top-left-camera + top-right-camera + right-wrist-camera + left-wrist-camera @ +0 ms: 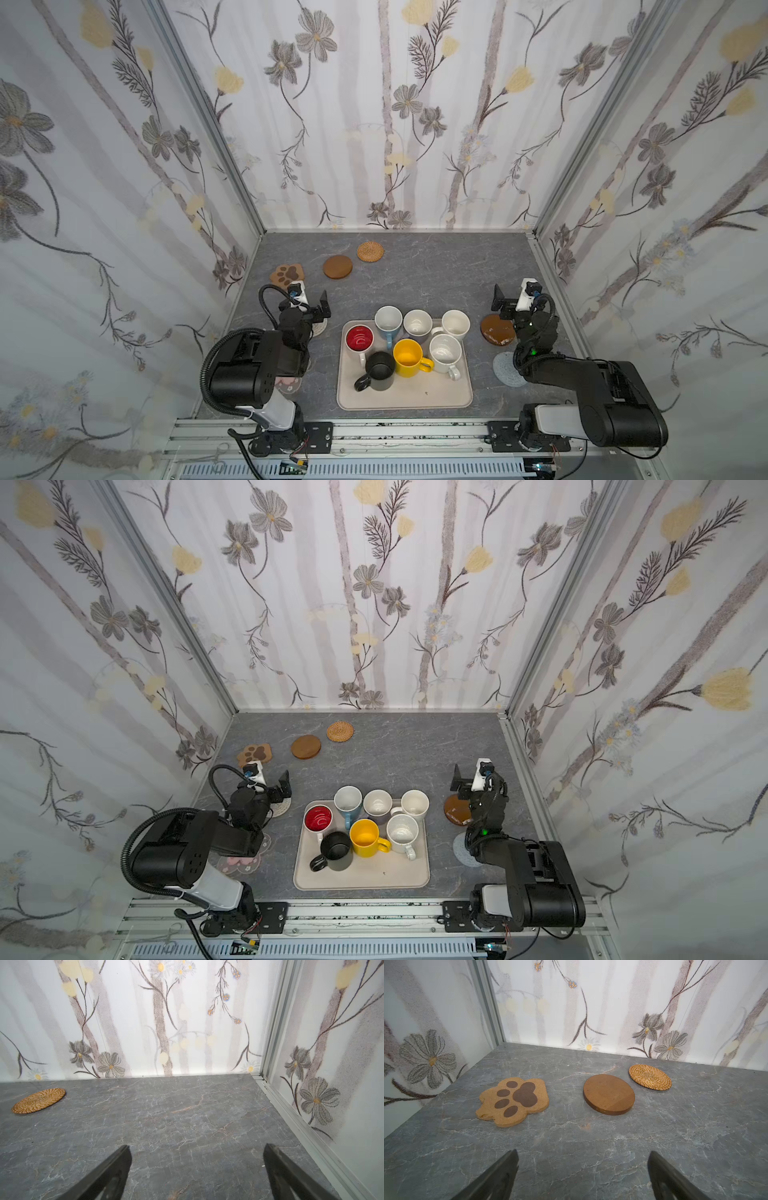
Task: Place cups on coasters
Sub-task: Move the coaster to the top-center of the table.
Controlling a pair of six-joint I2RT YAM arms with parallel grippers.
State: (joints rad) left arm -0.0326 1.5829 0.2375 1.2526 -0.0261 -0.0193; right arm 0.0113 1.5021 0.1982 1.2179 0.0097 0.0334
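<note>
Seven cups (409,357) stand crowded on the beige tray (405,399); coasters (337,266) lie scattered around it, none bearing a cup; left gripper (582,1157) and right gripper (196,1151) both gape, empty; every placement outstanding.

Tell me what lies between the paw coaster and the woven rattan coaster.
The wooden disc coaster lies between the paw coaster and the woven rattan coaster, touching neither. The left wrist view shows it plainly; both top views agree.
</note>
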